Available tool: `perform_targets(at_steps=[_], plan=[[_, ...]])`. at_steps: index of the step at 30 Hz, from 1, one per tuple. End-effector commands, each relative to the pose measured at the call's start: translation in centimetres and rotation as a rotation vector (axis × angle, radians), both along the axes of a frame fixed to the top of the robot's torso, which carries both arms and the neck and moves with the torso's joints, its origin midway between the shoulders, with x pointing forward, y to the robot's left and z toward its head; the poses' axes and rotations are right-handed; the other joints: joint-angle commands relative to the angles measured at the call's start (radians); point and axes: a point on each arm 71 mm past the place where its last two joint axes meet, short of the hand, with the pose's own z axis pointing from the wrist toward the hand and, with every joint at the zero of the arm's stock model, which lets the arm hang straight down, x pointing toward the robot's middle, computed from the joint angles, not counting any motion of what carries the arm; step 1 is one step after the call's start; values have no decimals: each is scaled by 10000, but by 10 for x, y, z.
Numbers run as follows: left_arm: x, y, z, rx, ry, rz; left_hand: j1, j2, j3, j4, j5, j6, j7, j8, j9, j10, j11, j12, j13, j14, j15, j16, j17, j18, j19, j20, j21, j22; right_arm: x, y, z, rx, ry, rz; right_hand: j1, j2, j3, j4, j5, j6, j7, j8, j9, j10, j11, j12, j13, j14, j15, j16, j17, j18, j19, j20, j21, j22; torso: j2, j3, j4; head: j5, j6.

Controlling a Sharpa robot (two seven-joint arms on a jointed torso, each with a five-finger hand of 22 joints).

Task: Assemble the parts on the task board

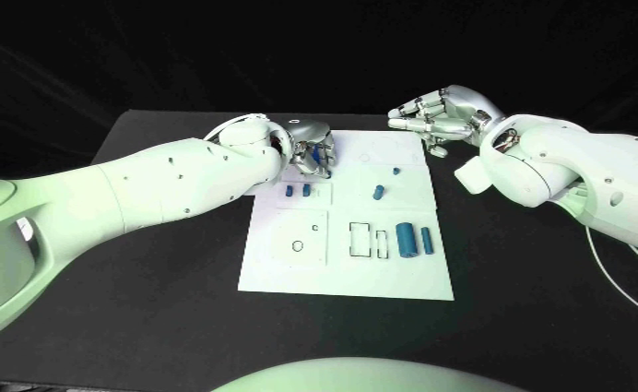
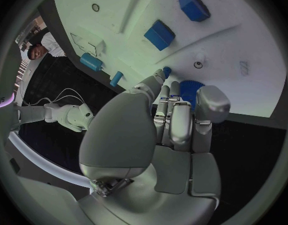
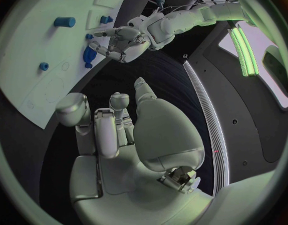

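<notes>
Step in hand, judging by the layout: seating the blue toothed plastic disc (image 2: 191, 89) at the far left corner of the flat white task board (image 1: 399, 277). Gripped there by the silver left hand (image 1: 309, 154), with fingertips closed round its rim and the disc low over the board, touching or just above it; cannot tell which.

Keep the disc level and bring it straight down, not at a slant. Turn the wrist a little while pressing, so that the disc settles instead of riding up on an edge. Press lightly. Loosen the grip only once the disc sits flat and no longer rocks. Lift the fingers straight up afterwards, to avoid dragging it back out.

Mind the pair of small blue rectangular blocks (image 1: 290, 191) just beside the left hand on the near side, and the short blue cylinder (image 1: 379, 193) further toward the middle of the board. Both look loose and light, and likely to skid if brushed by the forearm.

Leave the silver right hand (image 1: 436, 120) where it hangs, raised near the board's far right corner, fingers curled in on nothing, well apart from the disc. Bring it in only if the board slides on the black table (image 1: 159, 318).
</notes>
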Motion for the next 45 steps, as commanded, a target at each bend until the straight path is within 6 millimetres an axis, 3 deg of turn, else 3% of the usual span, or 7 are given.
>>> perform_targets(at_steps=[1,13,25,32,45], plan=[[-1,-4,-2,375,27,-250,-15,114,121,4,-14,94,-4,-53,-31,120,-9,-76,-40,251,-54,36,-5,-194,123,8,322,260,-1,2,-1,-29,9,203,7,85,-67,-19,41,-59,-6,39,-14,-72,12,-55,-10,439,56,-54,433,183,-71,2,-48,-9,5,-1,-1,-5,-23],[0,-7,-9,921,423,-64,-153,16,313,-41,-9,137,-1,-246,-181,401,-35,-289,-164,298,-99,-56,-313,-442,443,-41,1729,1382,-1,3,-1,-32,17,224,7,85,-67,-19,41,-59,-6,39,-14,-72,12,-55,-10,439,56,-54,433,183,-71,2,-48,-9,-3,-6,13,-6,-81],[2,-9,-12,1234,518,101,-114,166,573,-139,-8,450,-66,-220,-216,632,-100,-387,-204,304,-141,-66,-438,-447,419,-72,1844,1514,-1,3,-1,-63,10,241,16,97,-76,-17,45,-61,-5,43,-14,-63,13,-38,2,436,57,-58,430,183,-72,3,-51,-9,-8,-2,11,-19,-106],[2,-11,-11,1168,477,86,155,417,1058,-480,-10,902,-125,-115,-203,1101,-224,-366,-158,301,-242,-61,-529,-456,400,-144,1967,1649,-1,3,-1,-61,0,243,51,110,-79,-30,46,-61,-6,51,-13,-67,11,-38,-3,435,57,-60,429,186,-81,3,-65,-27,2,-2,7,-16,-115],[0,-6,1,-167,184,280,5,382,1266,-674,-6,1078,-110,-149,-233,1274,-220,-504,-152,297,-254,-65,-627,-465,380,-171,2026,1730,-1,2,-1,-70,10,236,51,110,-79,-30,46,-61,-6,51,-13,-67,11,-38,-3,435,57,-60,429,186,-81,3,-65,-27,-20,-1,28,-46,-95]])
